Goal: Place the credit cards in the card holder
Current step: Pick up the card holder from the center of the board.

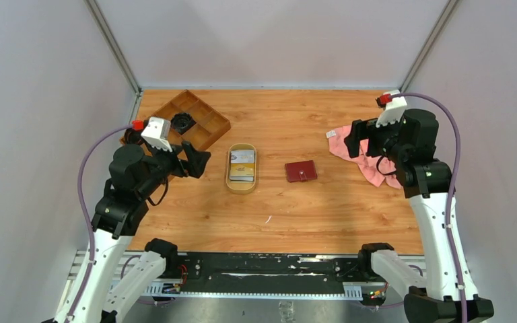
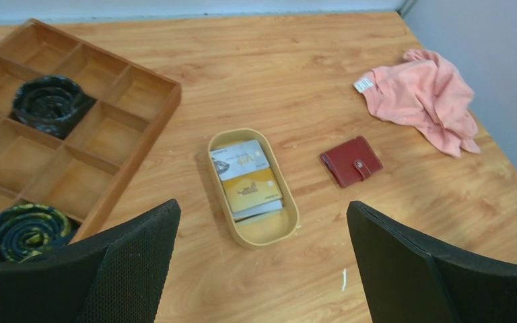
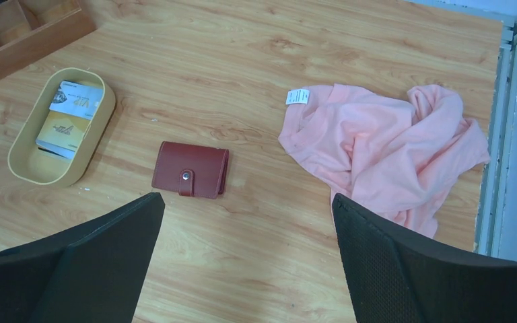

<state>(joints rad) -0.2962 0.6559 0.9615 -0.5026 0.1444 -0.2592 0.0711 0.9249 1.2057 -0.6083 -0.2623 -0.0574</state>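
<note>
Left hand (image 2: 262, 205) cut by frame; lower credit cards (image 2: 248, 178) overlapped.

The wood-grain table (image 1: 296, 215) is bearing four things. Straight ahead of the left claw (image 1: 197, 161) an oval tray (image 1: 242, 190) is sitting, and a compartmented wooden box (image 1: 210, 138) is lying to that claw's left. Ahead of the right claw (image 1: 352, 138), a closed red card holder (image 1: 301, 171) is lying leftward and a crumpled pink cloth (image 1: 367, 165) rightward.
</note>
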